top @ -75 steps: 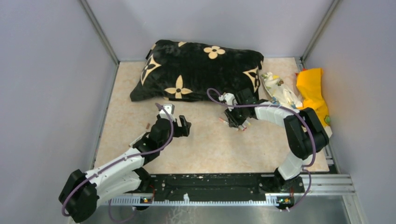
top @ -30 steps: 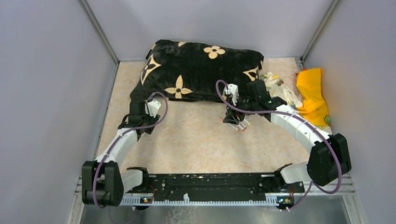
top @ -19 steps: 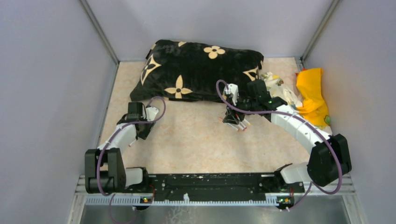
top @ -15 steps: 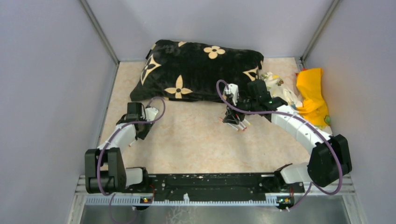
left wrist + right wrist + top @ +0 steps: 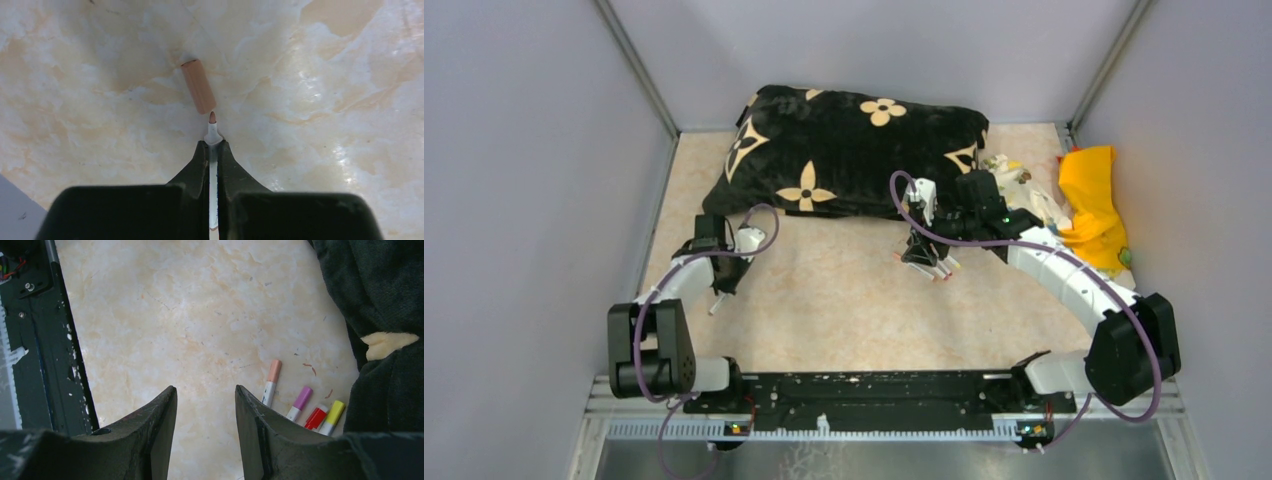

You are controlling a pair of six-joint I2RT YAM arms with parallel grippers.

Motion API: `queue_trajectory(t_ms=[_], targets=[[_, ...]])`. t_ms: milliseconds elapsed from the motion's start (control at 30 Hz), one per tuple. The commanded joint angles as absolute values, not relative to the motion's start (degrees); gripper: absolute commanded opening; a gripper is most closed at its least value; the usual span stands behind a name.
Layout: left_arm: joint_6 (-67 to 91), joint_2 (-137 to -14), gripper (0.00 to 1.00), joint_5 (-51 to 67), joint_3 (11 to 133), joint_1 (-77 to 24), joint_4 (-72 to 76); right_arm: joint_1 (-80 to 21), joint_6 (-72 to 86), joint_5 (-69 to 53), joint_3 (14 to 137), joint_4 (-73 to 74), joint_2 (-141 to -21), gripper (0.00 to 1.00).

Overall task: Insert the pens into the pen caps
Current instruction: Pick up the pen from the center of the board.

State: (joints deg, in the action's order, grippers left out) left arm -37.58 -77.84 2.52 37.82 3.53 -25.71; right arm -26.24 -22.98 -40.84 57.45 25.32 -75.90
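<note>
In the left wrist view my left gripper (image 5: 213,146) is shut on a thin white pen (image 5: 213,131). Its brownish tip points at a salmon pen cap (image 5: 198,93) lying on the table just ahead, a small gap apart. From above, the left gripper (image 5: 722,283) sits low at the table's left side. My right gripper (image 5: 205,392) stands open over bare table with nothing between its fingers. Beside it lie several pens with peach (image 5: 274,371), purple (image 5: 302,397), red (image 5: 315,417) and yellow (image 5: 335,411) caps on. The top view shows them (image 5: 939,268) under the right gripper (image 5: 921,252).
A black cushion (image 5: 844,150) with cream flowers fills the back of the table, its edge close to the capped pens. A yellow cloth (image 5: 1094,195) and white clutter (image 5: 1024,190) lie at the back right. A black rail (image 5: 874,390) runs along the near edge.
My left arm has drawn back from the cushion towards the near left and dropped to the table, and its gripper has shut on a pen. The right arm has risen, and its gripper has opened wider.
</note>
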Motion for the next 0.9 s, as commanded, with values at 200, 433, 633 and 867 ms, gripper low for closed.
queue_trajectory(t_ms=[200,433,633,867], targets=[[-29.2,-76.3,0.0,11.4,37.4,1.7,-23.0,-26.7,-24.1,-41.7,57.8,23.7,-74.5,0.45],[-20.8,-96.1,0.0,15.3,52.3,-7.0,-31.0,-26.7,-24.3,-40.4,57.2,23.3,-75.4,0.45],[-3.2,-106.4,0.0,13.9,64.3,-11.1,-35.1,-26.7,-25.5,-44.5,56.2,22.7,-75.7,0.45],[9.0,-99.3,0.0,14.8,59.8,-16.2,-26.7,-26.7,-25.0,-48.8,54.3,20.4,-74.8,0.46]])
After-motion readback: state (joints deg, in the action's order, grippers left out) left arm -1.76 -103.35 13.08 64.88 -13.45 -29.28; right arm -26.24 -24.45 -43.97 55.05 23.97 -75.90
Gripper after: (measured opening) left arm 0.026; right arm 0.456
